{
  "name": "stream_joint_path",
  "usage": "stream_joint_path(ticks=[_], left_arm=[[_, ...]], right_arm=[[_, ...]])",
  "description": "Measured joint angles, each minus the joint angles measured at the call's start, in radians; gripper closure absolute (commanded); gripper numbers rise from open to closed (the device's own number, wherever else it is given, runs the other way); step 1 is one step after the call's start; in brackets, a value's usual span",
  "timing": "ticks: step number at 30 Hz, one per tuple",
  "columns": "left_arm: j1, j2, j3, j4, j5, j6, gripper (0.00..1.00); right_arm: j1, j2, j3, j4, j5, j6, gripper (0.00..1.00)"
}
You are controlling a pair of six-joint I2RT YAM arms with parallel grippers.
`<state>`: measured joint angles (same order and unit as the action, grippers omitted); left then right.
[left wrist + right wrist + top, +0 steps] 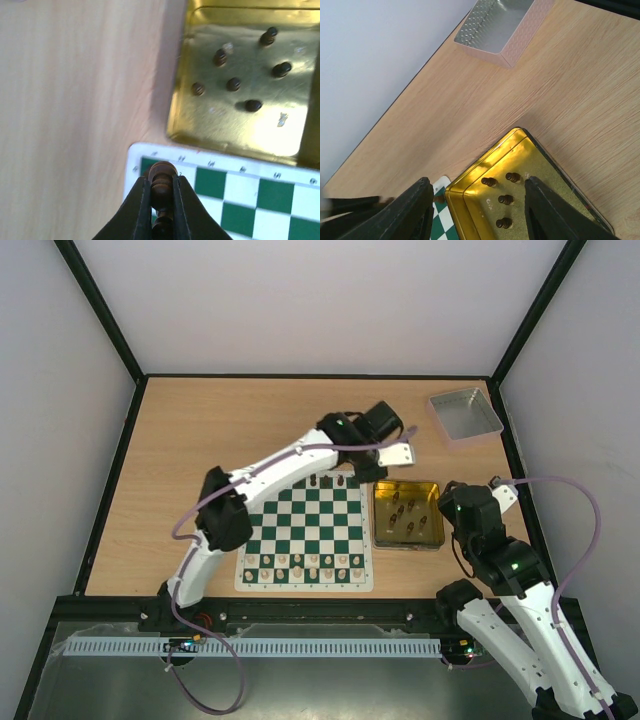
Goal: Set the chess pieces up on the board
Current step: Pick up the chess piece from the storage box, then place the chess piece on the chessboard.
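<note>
Left claw point(161, 184) pinches a dark, round-headed chess piece point(161, 174), possibly a pawn.

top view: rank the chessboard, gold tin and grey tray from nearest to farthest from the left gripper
1. Chessboard: the left gripper, holding a dark piece, is over its far right corner.
2. Gold tin: just right of that corner.
3. Grey tray: far right corner of the table.

A pale wooden table point(190, 440) sits enclosed by plain white walls point(320, 300) with black frame edges point(100, 310).
</note>
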<state>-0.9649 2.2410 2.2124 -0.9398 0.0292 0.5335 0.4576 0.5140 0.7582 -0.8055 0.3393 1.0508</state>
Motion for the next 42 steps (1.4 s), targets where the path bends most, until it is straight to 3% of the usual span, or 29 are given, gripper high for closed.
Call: stream_joint_path(ticks=[4, 15, 22, 30, 42], left_arm=[[0.072, -0.143, -0.114, 0.01, -0.015, -0.003, 0.98], [0.247, -0.466, -0.803, 0.155, -0.068, 0.017, 0.98], [0.378, -0.603, -1.075, 0.279, -0.045, 0.094, 0.98], [0.489, -0.666, -1.232, 0.391, 0.014, 0.193, 0.98], [0.57, -0.665, -1.283, 0.488, 0.069, 0.286, 0.98]], right_arm=[[0.0, 0.0, -0.006, 0.008, -0.003, -0.006, 0.51], [0.0, 0.047, -0.034, 0.048, -0.052, -0.039, 0.51], [0.0, 0.11, -0.035, 0.077, -0.077, -0.045, 0.51], [0.0, 0.169, -0.036, 0.098, -0.096, -0.043, 0.51], [0.0, 0.191, -0.036, 0.108, -0.099, -0.028, 0.51]])
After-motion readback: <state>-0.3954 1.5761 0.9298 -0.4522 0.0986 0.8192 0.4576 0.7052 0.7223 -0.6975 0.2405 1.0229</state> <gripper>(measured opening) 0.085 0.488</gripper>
